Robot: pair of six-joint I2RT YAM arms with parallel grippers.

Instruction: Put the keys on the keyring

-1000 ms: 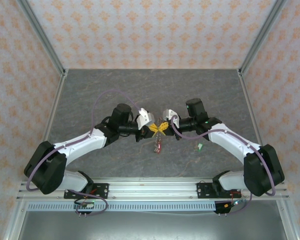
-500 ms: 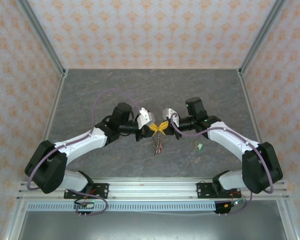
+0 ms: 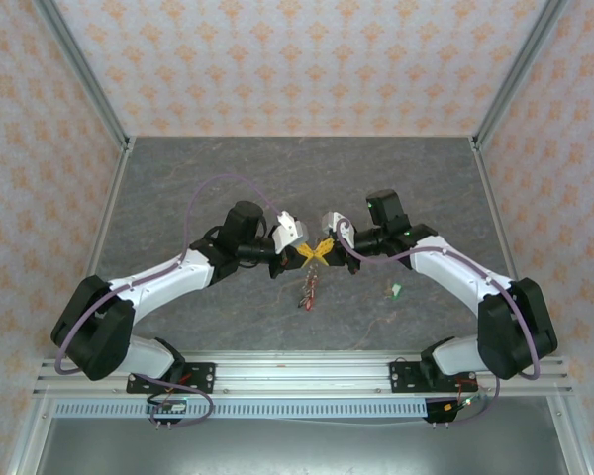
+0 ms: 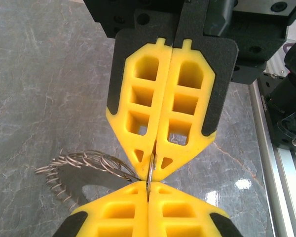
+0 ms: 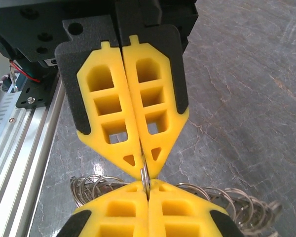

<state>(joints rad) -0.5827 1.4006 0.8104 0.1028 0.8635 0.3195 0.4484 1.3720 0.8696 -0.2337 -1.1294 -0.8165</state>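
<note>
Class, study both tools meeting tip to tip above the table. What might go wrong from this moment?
1. The left tool and right tool, both shut, pinch one thin metal loop with just their tips; any pull apart may let it slip.
2. The keys seem to dangle below and could swing or drop.
3. A green key lies apart on the table, easy to miss.

My left gripper (image 3: 307, 255) and right gripper (image 3: 325, 251) have bright yellow fingers (image 4: 113, 215) backed in black. The keyring (image 4: 89, 160) is silvery grey wire and the keys (image 3: 309, 290) are mostly red. The table (image 3: 198, 178) is grey marble veined pale, and the walls (image 3: 277, 59) are cream with orange floral motifs.
</note>
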